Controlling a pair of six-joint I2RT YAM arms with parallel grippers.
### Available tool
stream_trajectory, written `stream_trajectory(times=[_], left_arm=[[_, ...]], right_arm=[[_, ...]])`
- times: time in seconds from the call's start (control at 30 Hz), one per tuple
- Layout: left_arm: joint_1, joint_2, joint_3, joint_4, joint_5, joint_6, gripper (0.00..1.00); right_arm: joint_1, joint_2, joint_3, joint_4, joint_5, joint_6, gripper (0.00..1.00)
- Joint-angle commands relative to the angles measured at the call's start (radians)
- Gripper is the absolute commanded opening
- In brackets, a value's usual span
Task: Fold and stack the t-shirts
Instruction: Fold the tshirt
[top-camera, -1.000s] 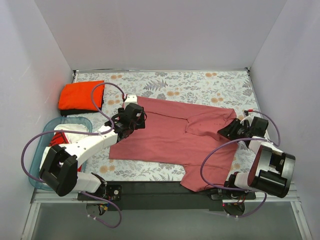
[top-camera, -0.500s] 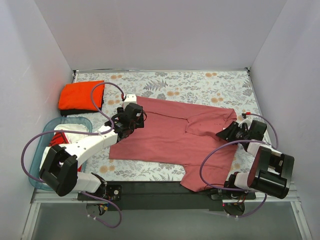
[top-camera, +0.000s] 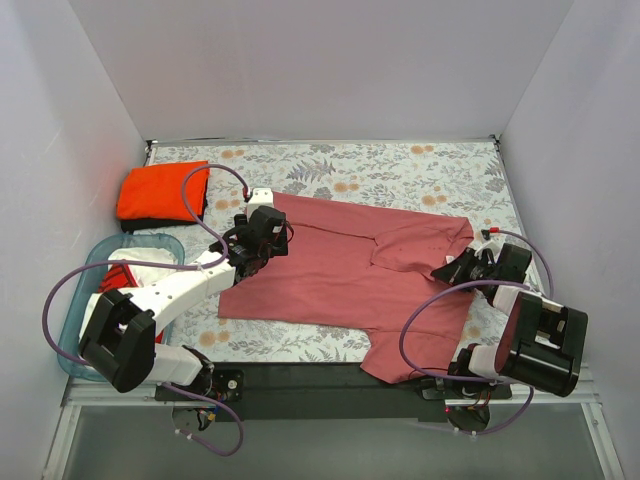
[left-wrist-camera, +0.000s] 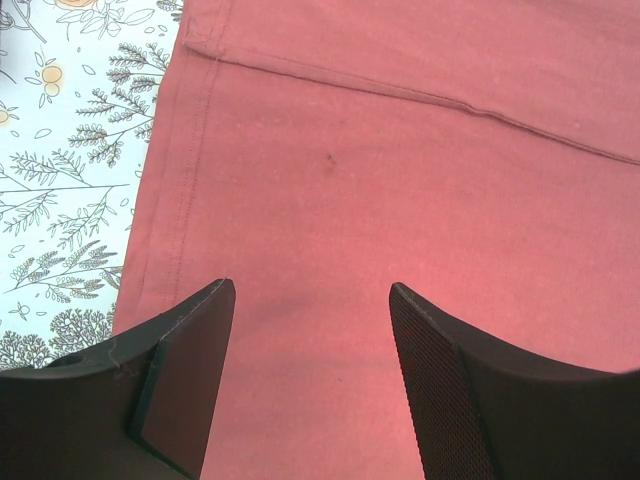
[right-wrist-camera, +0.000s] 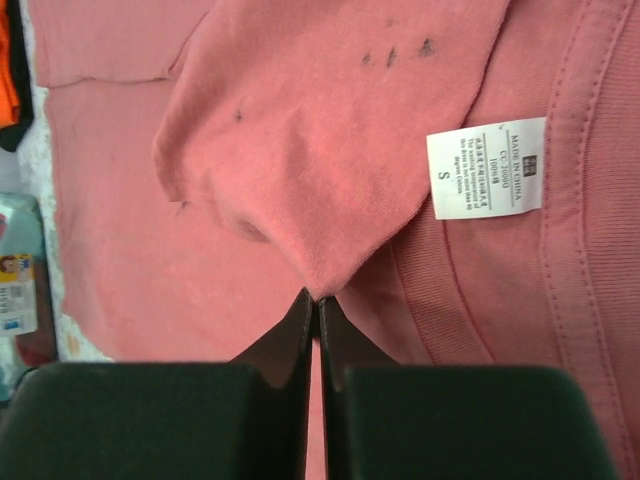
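Note:
The dusty rose-red t-shirt (top-camera: 320, 280) lies spread on the flowered table, its near right part hanging over the front edge. My left gripper (top-camera: 272, 232) is open just above the shirt's far left part; the cloth (left-wrist-camera: 400, 150) shows between its fingers (left-wrist-camera: 312, 290), which hold nothing. My right gripper (top-camera: 447, 268) is shut on a pinched fold of the rose-red shirt (right-wrist-camera: 330, 170) beside the collar and its white size label (right-wrist-camera: 487, 168); the jaws (right-wrist-camera: 318, 297) meet on the cloth. The folded orange t-shirt (top-camera: 160, 190) lies on the black one (top-camera: 148, 224) at the far left.
A blue bin (top-camera: 100, 262) with red and white cloth stands at the near left beside the left arm. White walls close in the table on three sides. The flowered table cover (top-camera: 400, 175) shows behind the shirt.
My right gripper has shifted slightly to the left and nearer with the shirt fold in it. The left gripper has hardly moved.

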Motion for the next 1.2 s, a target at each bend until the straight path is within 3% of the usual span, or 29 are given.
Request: stream_trajectory(times=[0.0, 0.73, 1.17], left_arm=[[0.001, -0.003, 0.014, 0.013, -0.025, 0.012, 0.62], [0.001, 0.020, 0.023, -0.001, -0.005, 0.013, 0.61], [0.001, 0.031, 0.027, -0.005, -0.003, 0.013, 0.61]], right_arm=[[-0.003, -0.032, -0.001, 0.034, -0.053, 0.033, 0.02], [0.020, -0.190, -0.107, -0.002, 0.023, 0.255, 0.01], [0.022, -0.218, -0.063, -0.061, 0.031, 0.306, 0.01]])
